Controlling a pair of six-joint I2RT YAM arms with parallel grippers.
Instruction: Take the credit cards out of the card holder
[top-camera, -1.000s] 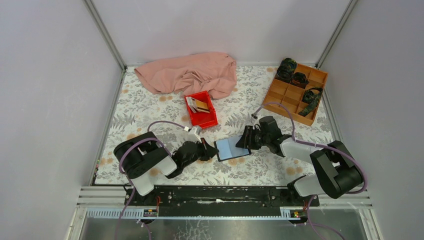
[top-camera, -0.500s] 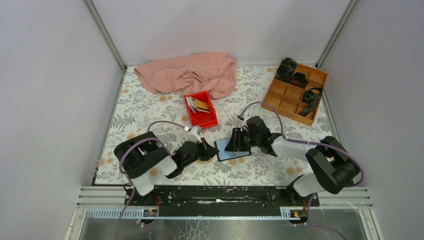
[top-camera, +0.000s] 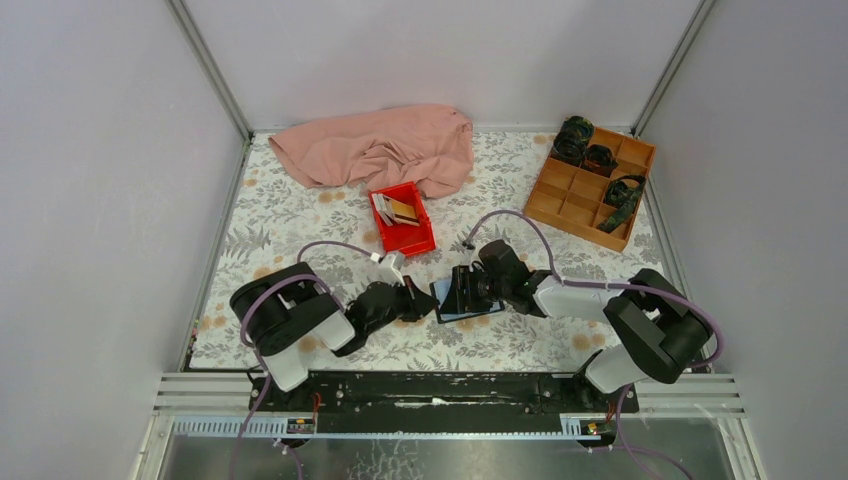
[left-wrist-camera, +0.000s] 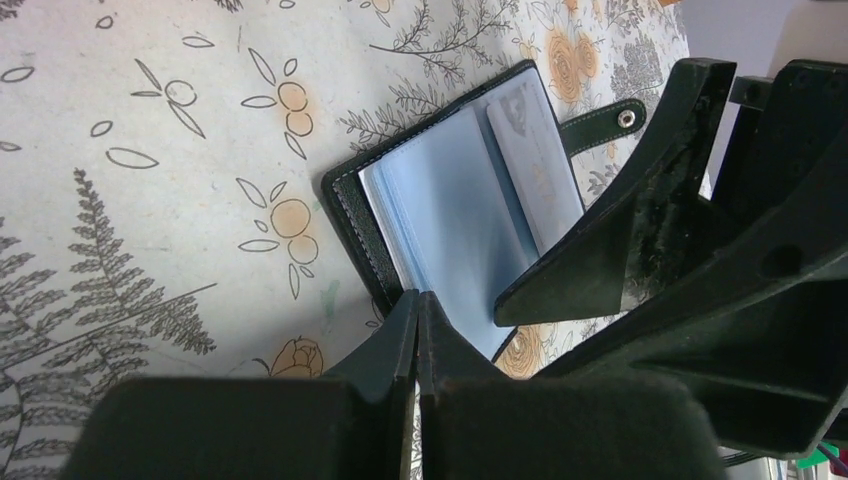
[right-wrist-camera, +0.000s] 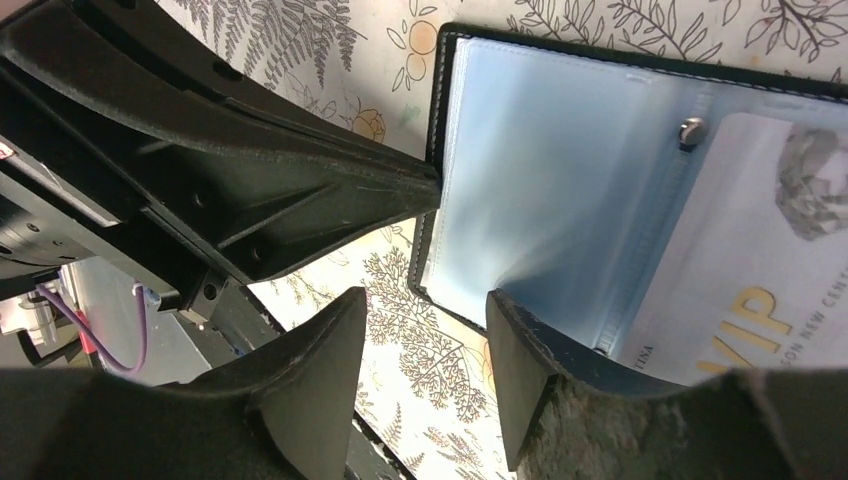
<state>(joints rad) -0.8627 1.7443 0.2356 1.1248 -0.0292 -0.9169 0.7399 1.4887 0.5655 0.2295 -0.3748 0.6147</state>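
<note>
The card holder (left-wrist-camera: 450, 210) lies open on the floral table, black outside, blue pages inside; it also shows in the right wrist view (right-wrist-camera: 560, 170) and the top view (top-camera: 440, 298). A silver-white card (right-wrist-camera: 760, 260) marked VIP sits in its right pocket, also seen from the left wrist (left-wrist-camera: 535, 165). My left gripper (left-wrist-camera: 417, 297) is shut, its tips touching the holder's left edge. My right gripper (right-wrist-camera: 425, 330) is open just above the holder, one finger (right-wrist-camera: 510, 330) over the blue page, the other over the table. More cards (top-camera: 397, 210) lie in the red tray.
The red tray (top-camera: 415, 238) stands behind the holder. A pink cloth (top-camera: 380, 148) lies at the back. A wooden compartment box (top-camera: 590, 185) with dark items is at the back right. The holder's snap strap (left-wrist-camera: 610, 122) sticks out on its far side.
My right gripper has moved left, from beside the holder's right edge to over its blue pages. The left gripper and the holder have stayed in place.
</note>
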